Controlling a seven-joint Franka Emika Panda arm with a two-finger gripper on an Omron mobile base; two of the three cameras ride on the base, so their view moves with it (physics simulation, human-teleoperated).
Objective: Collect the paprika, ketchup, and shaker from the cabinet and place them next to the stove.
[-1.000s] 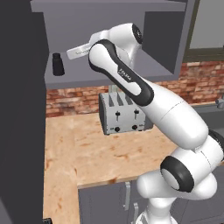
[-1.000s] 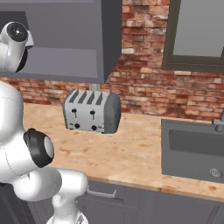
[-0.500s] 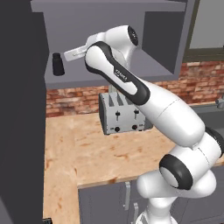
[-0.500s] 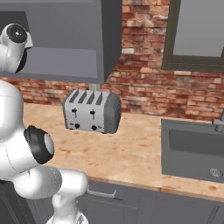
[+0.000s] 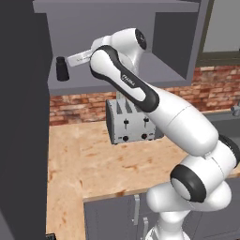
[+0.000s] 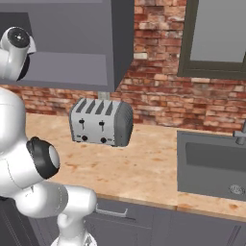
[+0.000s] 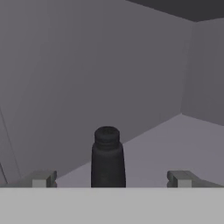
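Observation:
The small black shaker (image 5: 61,68) stands upright at the left end of the open cabinet's lower shelf (image 5: 122,80). My gripper (image 5: 70,59) reaches into the cabinet just right of the shaker, at its height. In the hand view the shaker (image 7: 107,158) rises between my two fingertips (image 7: 42,179), which stand wide apart, so the gripper (image 7: 111,180) is open and not touching it. The paprika, the ketchup and the stove are out of view.
The cabinet's open door (image 5: 23,122) hangs as a dark panel along the left. A silver toaster (image 5: 129,123) (image 6: 101,122) sits on the wooden counter (image 5: 93,159) below the shelf. A sink (image 6: 211,161) lies to the right, under a window.
The hand has slid left along the shelf towards the shaker. Its jaws have stayed wide open.

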